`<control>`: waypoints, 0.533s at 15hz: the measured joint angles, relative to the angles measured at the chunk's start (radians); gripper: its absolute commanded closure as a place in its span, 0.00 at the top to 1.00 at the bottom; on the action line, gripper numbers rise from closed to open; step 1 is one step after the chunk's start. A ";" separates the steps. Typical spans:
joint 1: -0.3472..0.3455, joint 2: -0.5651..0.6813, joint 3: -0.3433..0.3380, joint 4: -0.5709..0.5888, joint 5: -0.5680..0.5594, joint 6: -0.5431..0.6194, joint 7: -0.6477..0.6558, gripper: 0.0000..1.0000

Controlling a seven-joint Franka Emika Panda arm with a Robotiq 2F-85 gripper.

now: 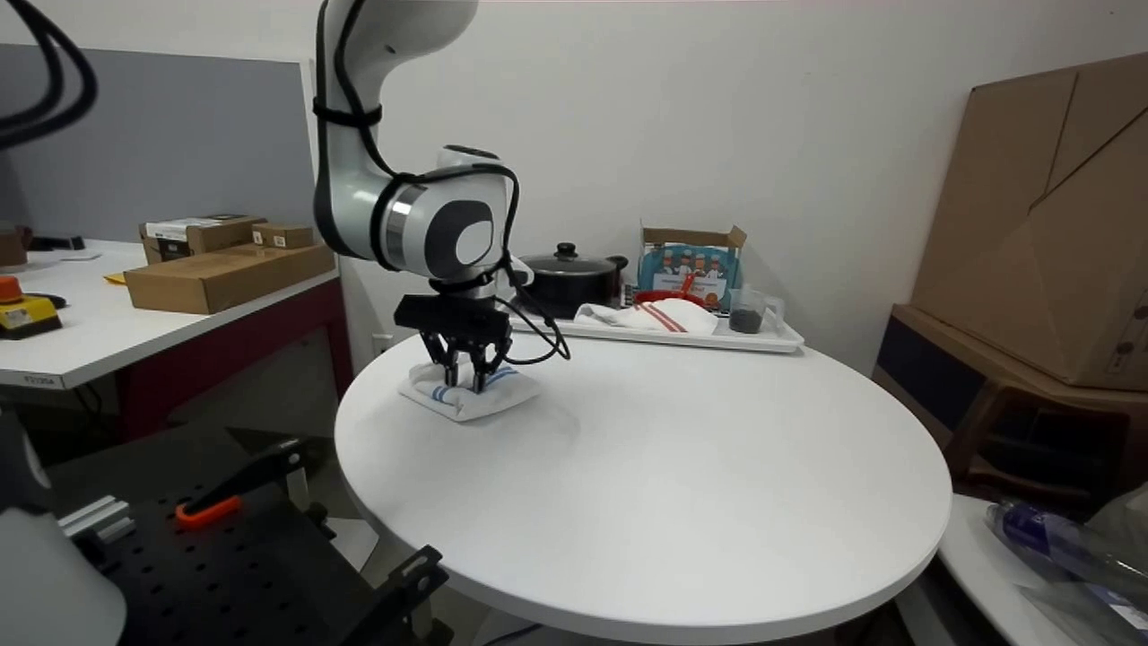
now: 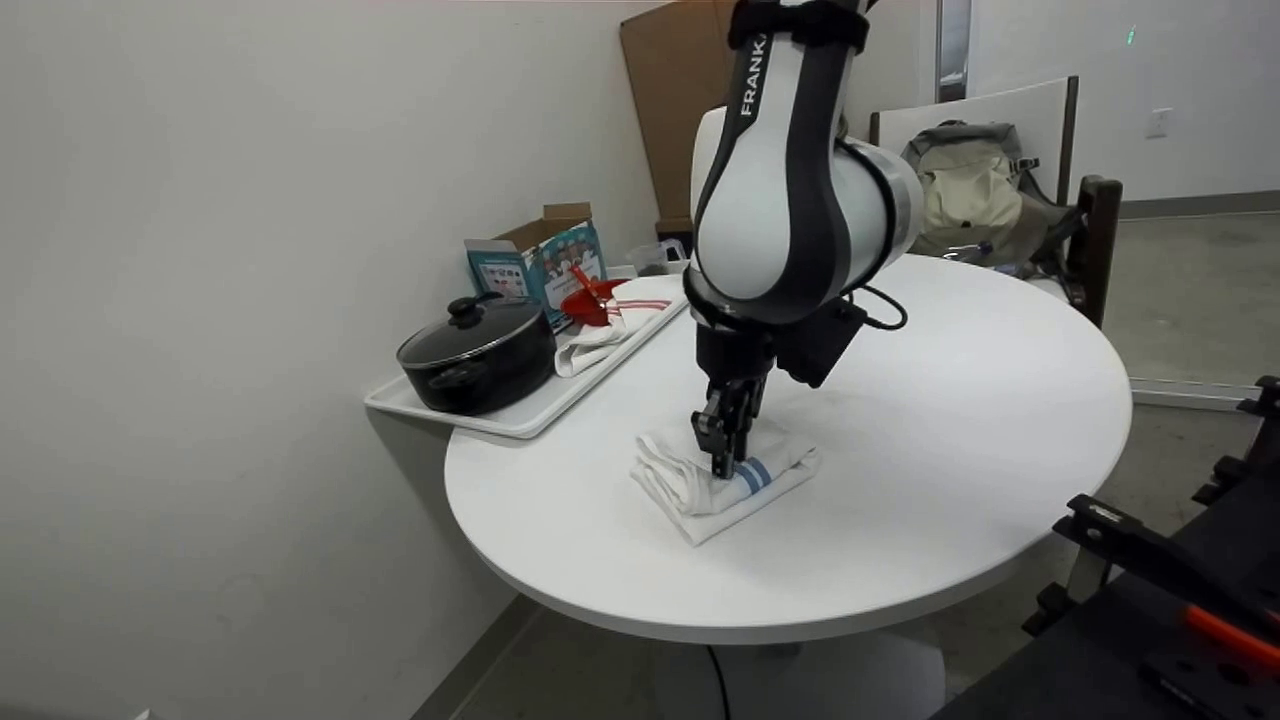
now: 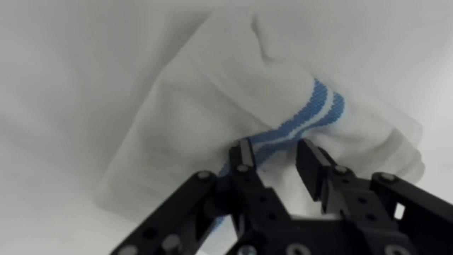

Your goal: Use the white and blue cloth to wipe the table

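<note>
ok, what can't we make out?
Table under blue-striped cloth: covered by it, all views.
Inside pot: under lid, both exterior views.
Print on blue box: too small, both exterior views.
Top of arm: cut by upper edge, both exterior views.
Rear of gripper: cut by bottom edge, wrist view.

"FRANK" plus a partial letter on the robot arm (image 2: pixel 800 180), in an exterior view

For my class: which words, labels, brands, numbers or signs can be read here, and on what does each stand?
"FRANK", then a letter only partly visible: on the robot arm.
Too small or blurred to read:
Label on the white desk edge.
Print on the blue box.
Print on the two rear brown boxes.
Marks on the large carton.
Mark on a black clamp.
Green marks, perhaps a sign, in an exterior view.
</note>
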 measured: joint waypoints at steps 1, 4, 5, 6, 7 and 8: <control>0.007 -0.021 -0.031 -0.007 0.010 -0.008 0.026 0.78; -0.012 -0.122 -0.122 -0.033 0.040 -0.059 0.067 0.98; -0.019 -0.169 -0.155 -0.046 0.047 -0.085 0.081 1.00; -0.020 -0.221 -0.190 -0.061 0.050 -0.118 0.101 1.00; -0.013 -0.276 -0.229 -0.078 0.049 -0.158 0.128 1.00; 0.004 -0.334 -0.272 -0.096 0.043 -0.208 0.165 1.00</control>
